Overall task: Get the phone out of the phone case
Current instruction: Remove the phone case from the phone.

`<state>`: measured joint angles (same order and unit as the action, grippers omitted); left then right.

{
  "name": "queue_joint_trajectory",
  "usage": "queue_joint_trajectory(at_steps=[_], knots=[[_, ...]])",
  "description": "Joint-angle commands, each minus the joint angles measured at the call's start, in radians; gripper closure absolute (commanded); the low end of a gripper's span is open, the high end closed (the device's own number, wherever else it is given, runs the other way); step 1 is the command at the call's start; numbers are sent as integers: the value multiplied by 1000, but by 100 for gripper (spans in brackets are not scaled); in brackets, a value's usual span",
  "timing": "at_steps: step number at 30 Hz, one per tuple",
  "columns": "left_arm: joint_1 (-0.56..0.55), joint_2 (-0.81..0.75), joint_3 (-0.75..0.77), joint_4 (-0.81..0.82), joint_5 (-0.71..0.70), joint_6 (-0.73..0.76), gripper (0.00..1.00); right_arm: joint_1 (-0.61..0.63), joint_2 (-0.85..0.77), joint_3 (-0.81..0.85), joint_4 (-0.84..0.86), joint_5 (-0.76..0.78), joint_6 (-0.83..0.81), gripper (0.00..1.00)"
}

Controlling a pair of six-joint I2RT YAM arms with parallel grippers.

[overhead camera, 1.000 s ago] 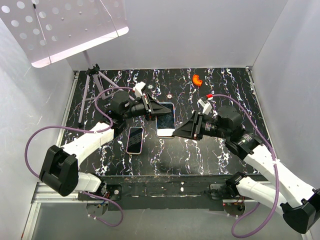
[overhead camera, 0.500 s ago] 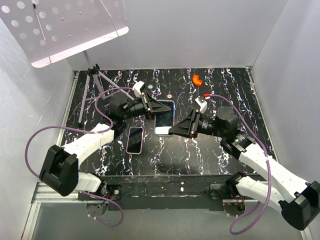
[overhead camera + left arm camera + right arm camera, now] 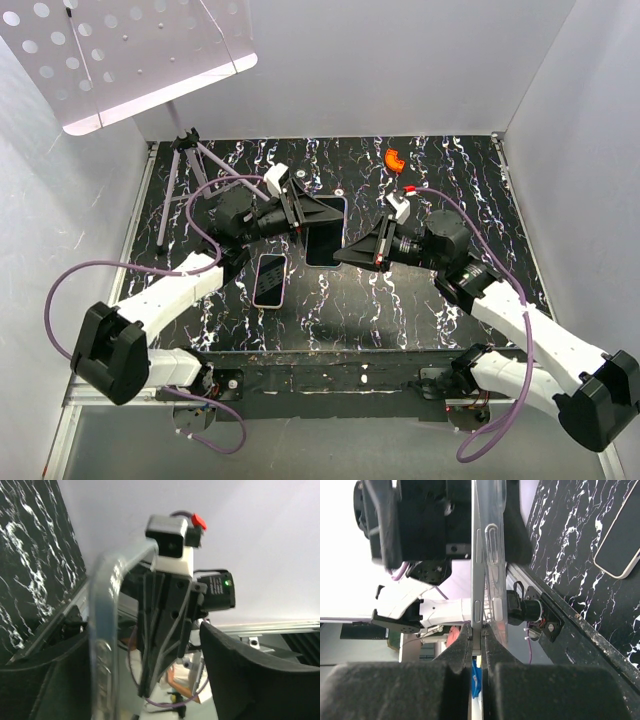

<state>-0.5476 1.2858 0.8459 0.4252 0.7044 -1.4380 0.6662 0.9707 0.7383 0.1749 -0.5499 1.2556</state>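
Observation:
The phone (image 3: pixel 325 232) in its clear phone case is held face-up above the mat's middle, between my two grippers. In the right wrist view my right gripper (image 3: pixel 477 630) is shut on the phone's silver edge (image 3: pixel 476 580), and the clear case (image 3: pixel 496 555) lies against the phone's right side. My left gripper (image 3: pixel 305 212) stands at the far end. In the left wrist view, my left gripper (image 3: pixel 142 650) is open, and the case's curved rim (image 3: pixel 102 630) runs next to its left finger (image 3: pixel 45 685). The right finger (image 3: pixel 250 675) stands well apart from it.
A second phone (image 3: pixel 270 280) with a pale rim lies flat on the marbled mat (image 3: pixel 420 310), near the left arm. A small tripod (image 3: pixel 185 165) stands at the back left, an orange piece (image 3: pixel 394 159) at the back right. White walls enclose the mat.
My right gripper has moved left and shut on the phone's near edge. My left gripper has opened. The phone is still face-up.

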Motion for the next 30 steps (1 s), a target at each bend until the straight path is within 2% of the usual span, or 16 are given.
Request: queue_joint_trajectory(at_steps=[1, 3, 7, 10, 11, 16, 21, 24, 30], knots=[[-9, -91, 28, -84, 49, 86, 24, -28, -39, 7, 104, -7, -5, 99], [1, -111, 32, -120, 53, 128, 17, -45, -64, -5, 107, -27, 4, 99], [27, -155, 47, -261, 52, 255, 14, -86, -104, -37, 158, -85, 51, 99], [37, -195, 32, -324, 37, 313, 26, -122, -139, -54, 185, -114, 90, 99], [37, -213, 21, -327, 30, 320, 26, -132, -147, -59, 195, -122, 103, 99], [37, -259, -80, -176, 43, 251, 21, -151, -171, -77, 229, -134, 145, 99], [37, -298, -146, -37, 60, 180, 20, -177, -193, -109, 276, -124, 206, 99], [37, -324, -189, 59, 60, 140, 24, -180, -201, -117, 288, -110, 226, 99], [17, -321, -188, 101, 70, 131, 33, -183, -194, -114, 333, -111, 263, 99]])
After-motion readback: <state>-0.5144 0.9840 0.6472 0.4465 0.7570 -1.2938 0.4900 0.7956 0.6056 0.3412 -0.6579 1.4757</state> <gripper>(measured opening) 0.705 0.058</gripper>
